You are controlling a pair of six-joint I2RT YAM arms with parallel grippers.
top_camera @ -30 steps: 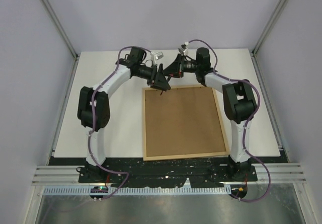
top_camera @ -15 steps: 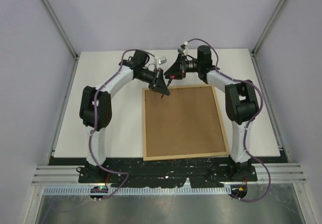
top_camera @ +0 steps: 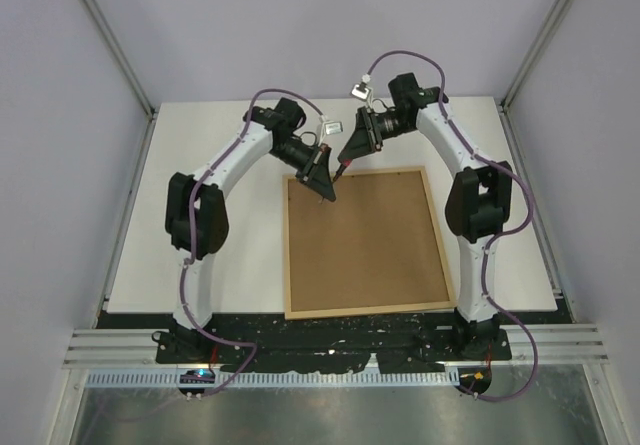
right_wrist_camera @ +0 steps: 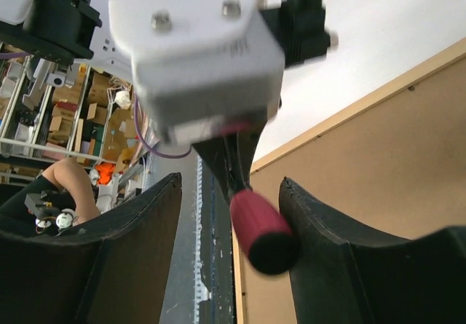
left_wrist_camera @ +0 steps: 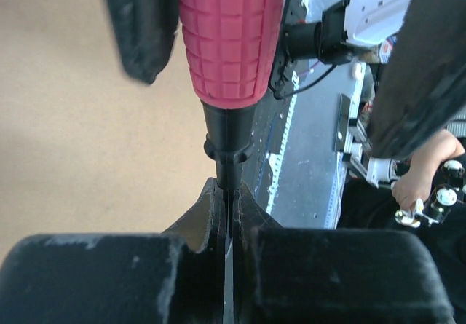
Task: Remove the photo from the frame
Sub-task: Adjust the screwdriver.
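Note:
The frame point(top_camera: 365, 240) lies face down on the white table, its brown fibreboard back up inside a light-wood edge point(top_camera: 291, 265). The photo is hidden under that back. A tool with a red handle point(left_wrist_camera: 229, 33) hangs over the frame's far left corner. My left gripper point(top_camera: 322, 187) is shut on the tool's thin metal blade point(left_wrist_camera: 228, 196). My right gripper point(top_camera: 346, 158) stands open, its fingers point(right_wrist_camera: 313, 222) on either side of the red handle point(right_wrist_camera: 262, 233), the right-hand one close to it or touching it. The frame's back point(right_wrist_camera: 378, 193) shows beneath.
The white table point(top_camera: 220, 175) extends to the left of and behind the frame. Grey enclosure walls and metal posts point(top_camera: 120, 55) stand on both sides. The black base rail point(top_camera: 330, 340) runs just below the frame's near edge.
My left gripper has shut on the tool's blade. My right gripper has opened off the red handle and drawn back up and to the right.

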